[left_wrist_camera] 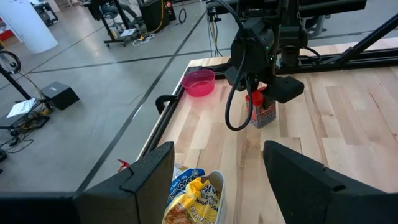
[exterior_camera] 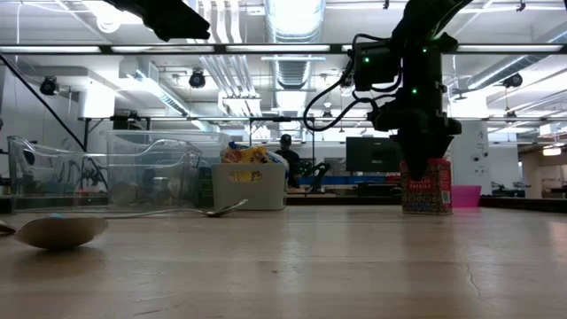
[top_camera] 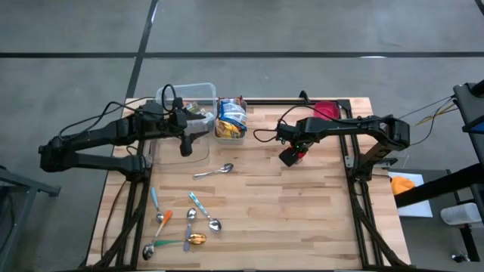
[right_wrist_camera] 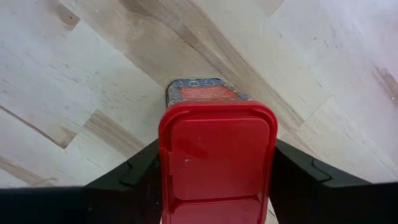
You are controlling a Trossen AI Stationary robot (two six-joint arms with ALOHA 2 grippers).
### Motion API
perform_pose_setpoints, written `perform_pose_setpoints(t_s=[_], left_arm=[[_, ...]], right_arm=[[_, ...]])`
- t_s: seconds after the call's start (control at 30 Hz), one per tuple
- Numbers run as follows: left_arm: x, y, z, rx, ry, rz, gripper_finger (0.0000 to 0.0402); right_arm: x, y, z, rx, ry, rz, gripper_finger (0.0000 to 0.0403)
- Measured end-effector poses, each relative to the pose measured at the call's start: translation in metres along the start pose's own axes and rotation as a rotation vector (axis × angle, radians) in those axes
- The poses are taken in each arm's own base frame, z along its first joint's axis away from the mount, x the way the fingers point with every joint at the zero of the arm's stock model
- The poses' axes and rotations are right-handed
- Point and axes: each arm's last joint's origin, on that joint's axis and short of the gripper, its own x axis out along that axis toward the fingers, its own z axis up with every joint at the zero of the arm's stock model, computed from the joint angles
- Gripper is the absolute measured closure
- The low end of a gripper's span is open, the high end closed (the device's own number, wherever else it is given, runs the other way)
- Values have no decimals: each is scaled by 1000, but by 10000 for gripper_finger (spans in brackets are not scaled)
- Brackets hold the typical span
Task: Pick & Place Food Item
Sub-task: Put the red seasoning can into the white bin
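Right gripper (right_wrist_camera: 214,177) stands over the red-lidded tin (right_wrist_camera: 216,155) upright on the bench (top_camera: 302,204), fingers flanking its sides; whether they are actually pressing it cannot be told. Judgement: close squarely on the flat sides and lift straight to avoid tipping. Left gripper (left_wrist_camera: 217,171) hangs with fingers parted and empty above the clear tub. Count: roughly six spoons (top_camera: 213,171), one clear tub (top_camera: 189,94), one pink bowl (left_wrist_camera: 199,81)

tin (right_wrist_camera: 214,149): red-lidded, patterned sides, upright on the table, right of centre, toward the far edge
bin (top_camera: 231,130): small container of food packets, far edge, left of tin, well apart
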Motion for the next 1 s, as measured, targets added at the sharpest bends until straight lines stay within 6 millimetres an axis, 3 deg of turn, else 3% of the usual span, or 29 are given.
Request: perform_pose_setpoints(t_s=[0.2,0.47,0.77,1.0], left_arm=[[0,0,0,0,0,0,153],[0,0,0,0,0,0,153],[0,0,0,0,0,0,153],[0,0,0,0,0,0,153]], right_arm=[[0,0,0,-9,-1,1,172],[0,0,0,-14,-3,1,193],[0,2,3,-10,-38,16,136],[0,2,3,-15,-29,30,126]])
